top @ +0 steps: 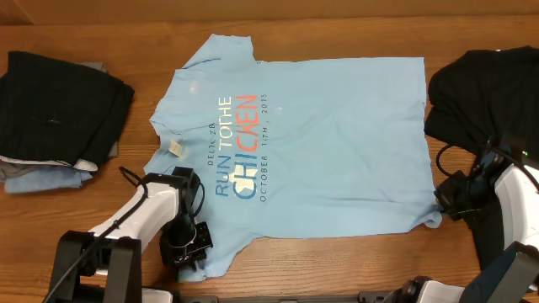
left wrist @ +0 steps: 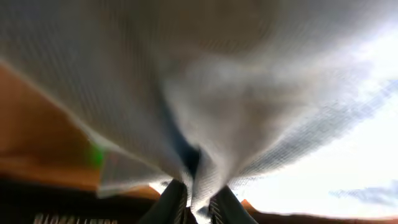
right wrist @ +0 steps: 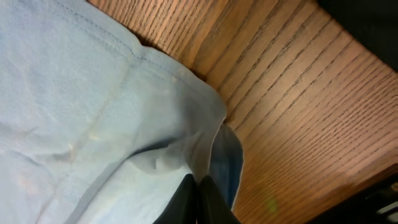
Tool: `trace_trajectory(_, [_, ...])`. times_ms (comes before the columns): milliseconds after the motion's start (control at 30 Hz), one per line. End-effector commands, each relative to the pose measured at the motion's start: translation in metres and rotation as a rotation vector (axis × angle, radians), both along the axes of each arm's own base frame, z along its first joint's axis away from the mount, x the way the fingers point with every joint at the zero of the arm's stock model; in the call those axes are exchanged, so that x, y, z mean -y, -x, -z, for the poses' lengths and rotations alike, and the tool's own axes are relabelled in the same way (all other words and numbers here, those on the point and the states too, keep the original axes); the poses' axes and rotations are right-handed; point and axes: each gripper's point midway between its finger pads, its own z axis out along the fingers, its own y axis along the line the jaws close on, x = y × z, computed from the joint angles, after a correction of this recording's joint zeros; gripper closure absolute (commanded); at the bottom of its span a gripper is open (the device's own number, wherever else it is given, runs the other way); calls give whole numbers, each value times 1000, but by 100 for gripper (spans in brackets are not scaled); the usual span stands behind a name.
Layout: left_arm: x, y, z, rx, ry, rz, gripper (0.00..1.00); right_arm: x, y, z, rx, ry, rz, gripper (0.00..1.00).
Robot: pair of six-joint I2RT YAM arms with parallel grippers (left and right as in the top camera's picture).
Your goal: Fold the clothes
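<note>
The left gripper (top: 187, 245) sits at the near-left edge of the light blue T-shirt (top: 328, 143), over the sleeve that points toward the robot. In the left wrist view its two fingers (left wrist: 171, 205) stand close together with a bunched fold of the thin fabric drawn down between them, so it is pinching the sleeve cloth, which fills nearly the whole view above the fingers.

The right gripper (top: 446, 199) is at the near-right corner of the shirt's hem. In its wrist view the dark fingers (right wrist: 189, 202) are pressed together on that hem corner, where the fabric curls up off the wooden table (right wrist: 298, 93).

The T-shirt lies spread flat in the middle of the table, print side up. Its collar points to the robot's left and its hem to the right, and the lettering "RUN TO THE CHICKEN" (top: 236, 147) runs sideways across the chest.

A stack of folded garments (top: 59, 105), black on top, lies well apart at the left edge. A black garment (top: 480, 88) lies just beyond the hem on the right.
</note>
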Motion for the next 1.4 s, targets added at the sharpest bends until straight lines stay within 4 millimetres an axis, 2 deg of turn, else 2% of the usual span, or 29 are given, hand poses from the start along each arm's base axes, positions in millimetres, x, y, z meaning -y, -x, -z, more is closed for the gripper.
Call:
trace_trajectory(0, [13, -8, -21, -19, 47, -52, 84, 8, -2, -3, -2, 35, 8, 96])
trace_trajectory(133, [30, -4, -39, -4, 177, -45, 85, 8, 2, -3, -20, 38, 26, 96])
trace_trajectory(367, [30, -2, -53, 57, 194, -22, 83, 6, 3, -4, -24, 26, 27, 96])
trace_trajectory(467, [29, 2, -59, 64, 201, -5, 83, 5, 4, -17, -39, 21, 26, 96])
trace_trajectory(633, [27, 14, -69, 46, 203, 4, 82, 19, 11, -48, -96, 93, 18, 96])
trace_trajectory(933, [20, 33, -83, 42, 189, 31, 78, 20, 9, -50, -90, 96, 17, 96])
trace_trajectory(967, [17, 33, -82, 48, 171, 39, 70, 20, 9, -50, -89, 96, 17, 96])
trace_trajectory(1067, [16, 37, -79, 36, 169, 31, 59, 21, 8, -50, -85, 98, 18, 96])
trace_trajectory(1100, [19, 39, -77, 30, 186, 23, 49, 21, 7, -50, -83, 99, 18, 96])
trace_trajectory(1133, [21, 41, -74, 25, 198, 16, 21, 21, 7, -50, -81, 99, 18, 96])
trace_trajectory(1200, [25, 42, -68, 24, 219, 3, 0, 20, 4, -49, -68, 94, 17, 96])
trace_trajectory(1367, [28, 25, -60, 86, 197, -62, 9, 20, 1, -49, -55, 91, 17, 96])
